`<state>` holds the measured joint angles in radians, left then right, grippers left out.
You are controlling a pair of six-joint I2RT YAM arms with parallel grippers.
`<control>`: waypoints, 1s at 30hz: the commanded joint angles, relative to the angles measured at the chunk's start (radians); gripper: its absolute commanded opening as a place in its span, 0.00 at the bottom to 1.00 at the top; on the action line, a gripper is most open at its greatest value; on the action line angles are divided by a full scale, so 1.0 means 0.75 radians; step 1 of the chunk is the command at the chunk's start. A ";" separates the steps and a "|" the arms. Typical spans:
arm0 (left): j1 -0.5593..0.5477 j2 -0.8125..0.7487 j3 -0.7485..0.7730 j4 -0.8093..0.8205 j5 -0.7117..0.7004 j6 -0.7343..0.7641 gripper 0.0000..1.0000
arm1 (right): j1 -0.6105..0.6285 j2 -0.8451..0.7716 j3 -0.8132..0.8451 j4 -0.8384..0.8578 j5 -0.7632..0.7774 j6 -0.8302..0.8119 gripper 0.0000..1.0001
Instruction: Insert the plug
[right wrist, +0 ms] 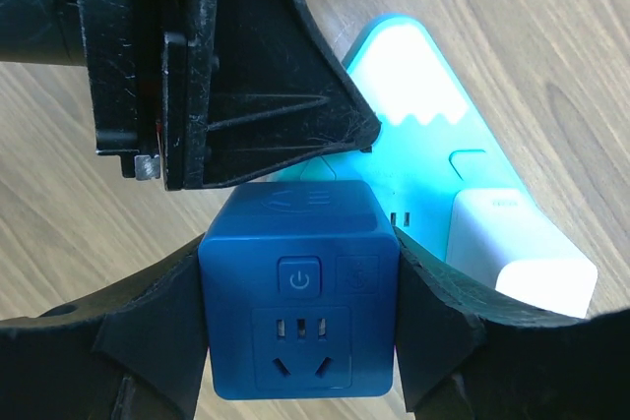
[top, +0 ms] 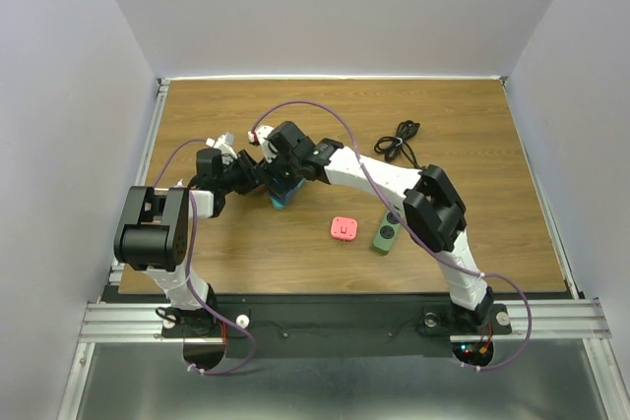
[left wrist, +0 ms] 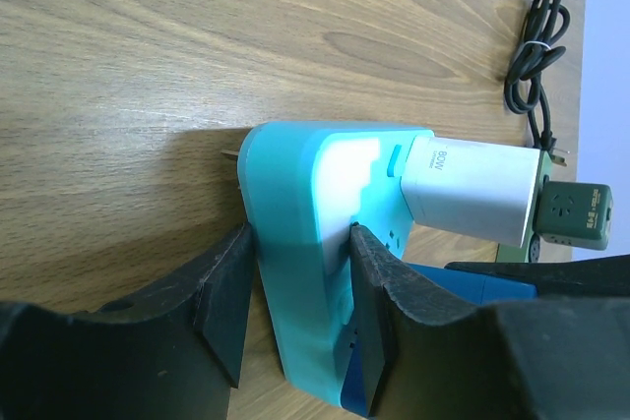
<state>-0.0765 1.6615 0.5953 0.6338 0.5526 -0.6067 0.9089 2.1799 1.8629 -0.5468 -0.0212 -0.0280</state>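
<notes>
My left gripper [left wrist: 298,243] is shut on a turquoise power strip [left wrist: 295,204], holding it on edge on the wooden table, one finger on each broad side. A white charger [left wrist: 472,189] sits plugged into the strip's face. My right gripper [right wrist: 300,248] is shut on the plug, a blue cube adapter [right wrist: 300,292], its power button and socket facing the camera. The cube's far side sits against the turquoise strip [right wrist: 413,95] just below the white charger [right wrist: 512,243]. Its prongs are hidden. From above, both grippers [top: 258,172] [top: 283,182] meet at the strip [top: 280,200].
A pink adapter [top: 343,228] and a green adapter [top: 385,236] lie on the table to the right of the grippers. A coiled black cable [top: 399,140] lies behind them. White walls enclose the table on three sides.
</notes>
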 commanded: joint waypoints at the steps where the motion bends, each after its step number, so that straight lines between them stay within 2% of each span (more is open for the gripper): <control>1: -0.031 0.037 -0.008 -0.082 0.073 0.050 0.05 | 0.023 0.082 -0.175 -0.109 0.049 0.027 0.00; 16: -0.031 0.041 -0.008 -0.092 0.075 0.056 0.02 | 0.028 -0.043 -0.510 -0.032 0.055 0.093 0.00; 30: -0.031 0.063 0.008 -0.097 0.096 0.050 0.00 | 0.056 -0.080 -0.664 0.087 0.034 0.109 0.00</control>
<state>-0.0807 1.6878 0.6010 0.6430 0.5972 -0.6106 0.9184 2.0117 1.4857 -0.1829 0.0063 0.0391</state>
